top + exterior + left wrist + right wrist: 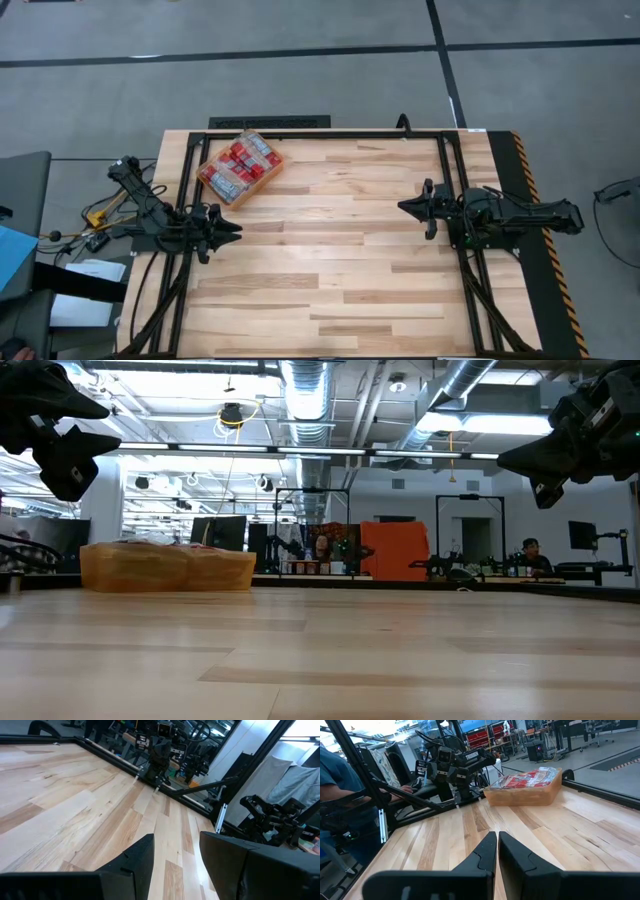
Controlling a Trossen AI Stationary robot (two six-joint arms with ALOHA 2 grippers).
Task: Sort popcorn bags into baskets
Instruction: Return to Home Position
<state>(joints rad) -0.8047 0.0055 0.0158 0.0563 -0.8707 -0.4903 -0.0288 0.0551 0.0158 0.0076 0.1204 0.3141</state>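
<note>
Now all the popcorn bags in sight lie in the basket

From above, the popcorn bags lie packed in the orange basket near the far left corner of the bench. No bag shows on the bare bench. The left tool hangs by the left edge, close to the basket's near corner. The right tool hangs by the right edge, well apart from the basket.

From bench height, the basket sits flat at the far left. Both tools are up high and touch nothing.

The left wrist camera shows the left tool's fingers apart, with only bench between them.

The right wrist camera shows the right tool's fingers together, holding nothing. Across the bench, the bags pile up a bit above the basket wall.

I think these bags are light, flat and soft. Their shiny wrap may slip. A good hold would be a gentle pinch across a bag's narrow middle, or on a free edge on top of the pile. A hard squeeze could crush what is inside.
</note>
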